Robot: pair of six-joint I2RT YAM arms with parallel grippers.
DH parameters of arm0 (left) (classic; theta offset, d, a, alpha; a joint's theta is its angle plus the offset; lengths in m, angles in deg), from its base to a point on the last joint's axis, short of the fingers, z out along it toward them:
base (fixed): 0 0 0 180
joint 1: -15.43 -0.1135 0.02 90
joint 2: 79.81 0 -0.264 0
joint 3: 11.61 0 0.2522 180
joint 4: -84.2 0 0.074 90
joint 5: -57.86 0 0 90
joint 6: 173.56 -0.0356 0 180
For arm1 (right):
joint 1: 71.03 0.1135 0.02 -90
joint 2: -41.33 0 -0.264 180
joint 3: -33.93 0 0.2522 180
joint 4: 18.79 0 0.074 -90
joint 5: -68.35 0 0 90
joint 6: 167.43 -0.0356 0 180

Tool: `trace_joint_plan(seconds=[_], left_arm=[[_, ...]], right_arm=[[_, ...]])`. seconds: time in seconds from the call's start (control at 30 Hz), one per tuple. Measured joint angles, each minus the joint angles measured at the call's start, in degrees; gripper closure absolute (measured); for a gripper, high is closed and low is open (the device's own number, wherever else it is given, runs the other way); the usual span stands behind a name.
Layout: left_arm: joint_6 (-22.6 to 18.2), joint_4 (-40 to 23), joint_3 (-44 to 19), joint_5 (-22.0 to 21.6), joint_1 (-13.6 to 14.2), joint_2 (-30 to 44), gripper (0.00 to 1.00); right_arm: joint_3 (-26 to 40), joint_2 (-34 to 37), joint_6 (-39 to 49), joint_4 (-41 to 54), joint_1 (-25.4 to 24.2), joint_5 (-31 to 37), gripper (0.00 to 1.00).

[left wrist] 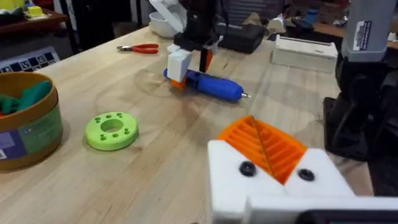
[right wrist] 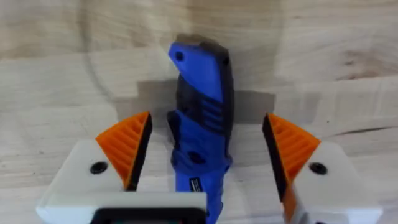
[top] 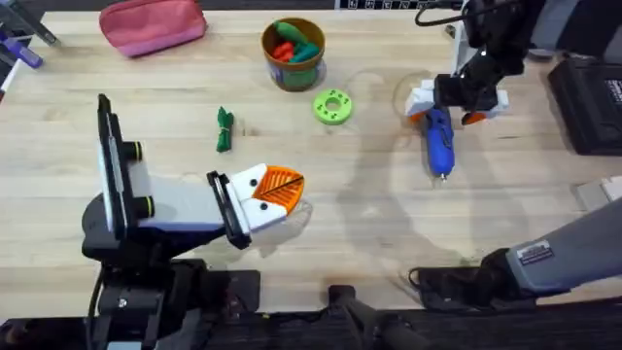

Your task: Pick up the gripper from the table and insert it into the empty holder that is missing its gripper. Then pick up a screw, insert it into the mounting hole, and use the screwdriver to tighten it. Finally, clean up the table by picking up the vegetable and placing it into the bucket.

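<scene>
Blue and thick as a marker pen, the electric screwdriver (top: 439, 142) lies flat on the pale wooden table (top: 369, 224) at its right side, its long axis running from the far edge toward the near one, with the thin dark bit aimed at the arms' bases. The right gripper (top: 459, 100) hangs directly over the tool's rear end. In the right wrist view its white fingers with orange ribbed pads (right wrist: 127, 144) stand apart on either side of the blue body (right wrist: 200, 140), neither pad touching it.

The left gripper (top: 267, 194) sits low over the near middle of the table, both orange pads in place and drawn together, holding nothing.

The slim dark-green toy vegetable (top: 224, 129) lies left of centre, its length running far to near, well apart from both grippers. The small round brown bucket (top: 293, 54) with a yellowish rim stands at the far middle, with red and green toys inside it. A bright green ring-shaped disc (top: 333, 106) rests just in front of the bucket, toward the screwdriver.
</scene>
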Motion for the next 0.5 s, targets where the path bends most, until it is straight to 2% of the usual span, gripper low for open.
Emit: trace_joint_plan(seconds=[0.5], left_arm=[[0.0,0.0,0.0,0.0,0.0,0.0,0.981]], right_arm=[[-0.1,2.1,0.0,-0.6,0.0,-0.4,0.019]])
